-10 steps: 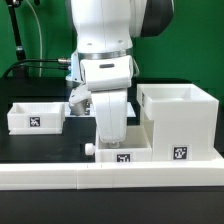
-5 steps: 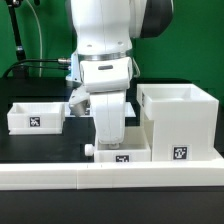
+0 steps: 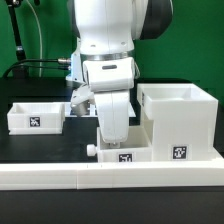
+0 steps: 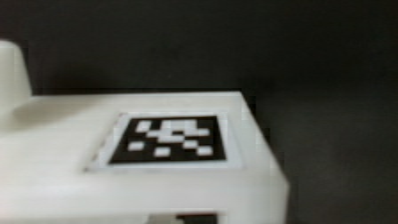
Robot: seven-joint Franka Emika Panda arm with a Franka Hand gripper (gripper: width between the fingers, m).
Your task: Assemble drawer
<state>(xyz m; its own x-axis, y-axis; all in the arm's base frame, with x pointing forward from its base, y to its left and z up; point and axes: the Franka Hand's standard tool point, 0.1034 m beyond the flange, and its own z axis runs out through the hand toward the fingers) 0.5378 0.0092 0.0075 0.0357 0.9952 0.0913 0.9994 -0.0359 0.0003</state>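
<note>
The tall white casing [image 3: 180,122] stands at the exterior view's right, open at the top, with a tag on its front. One white tray [image 3: 34,117] sits at the left. A second tray [image 3: 124,156], its knob pointing left, lies against the front rail beside the casing. My gripper [image 3: 115,138] hangs straight down onto this tray; its fingertips are hidden by the hand and the tray wall. The wrist view is blurred: a white tagged surface [image 4: 173,138] fills its lower left, with black table beside it. No fingers show there.
A low white rail [image 3: 50,178] edges the black table at the front. A black cable [image 3: 40,64] and a dark stand are at the back left in front of a green backdrop.
The arm's hand has shifted slightly toward the exterior view's right, over the middle tray. The casing and the left tray have not moved.
</note>
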